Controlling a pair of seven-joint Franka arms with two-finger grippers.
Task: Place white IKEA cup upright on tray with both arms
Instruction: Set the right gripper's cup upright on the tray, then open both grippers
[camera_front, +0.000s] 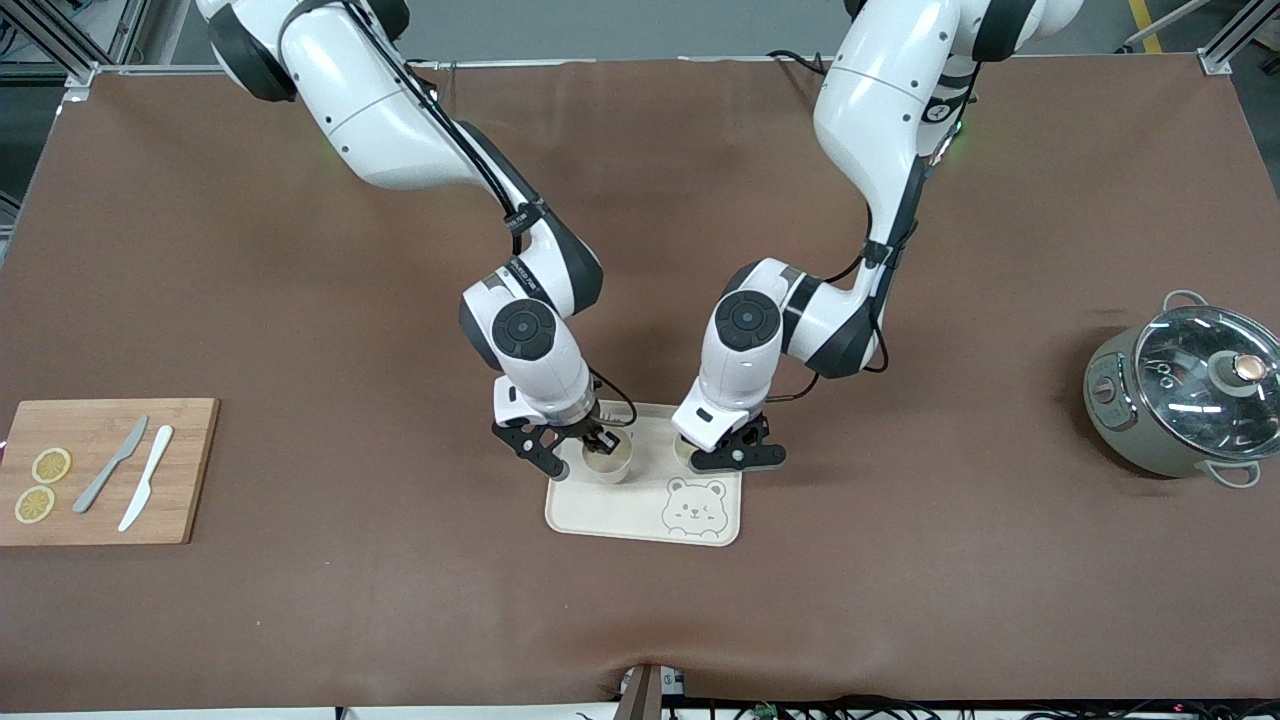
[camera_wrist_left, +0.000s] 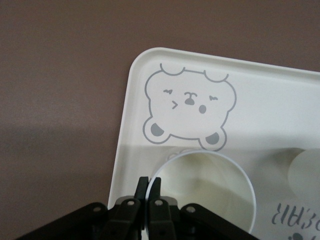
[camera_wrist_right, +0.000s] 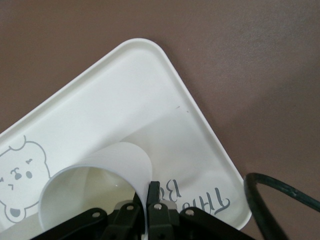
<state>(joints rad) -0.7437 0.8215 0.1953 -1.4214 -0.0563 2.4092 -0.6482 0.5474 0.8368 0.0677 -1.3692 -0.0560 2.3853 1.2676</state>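
Bear drawing (camera_front: 694, 503) sits at 5 o'clock on tray (camera_front: 585, 520). Abt 11 o'clock on the tray, white cup (camera_front: 607, 465) looks upright, base seemingly down, rim pinched by right gripper (camera_wrist_right: 152, 192). At 1 o'clock, 2nd cup (camera_wrist_left: 210, 185), rim clamped by left gripper (camera_wrist_left: 149, 186). Step: set-down, nearly done imo. Next: both let go, then lift straight up w/o tipping cups.

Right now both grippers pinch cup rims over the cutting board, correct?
Not the cutting board. Left gripper and right gripper each pinch a cup rim over the tray; both wrist views show it. The left cup and right cup stand upright.
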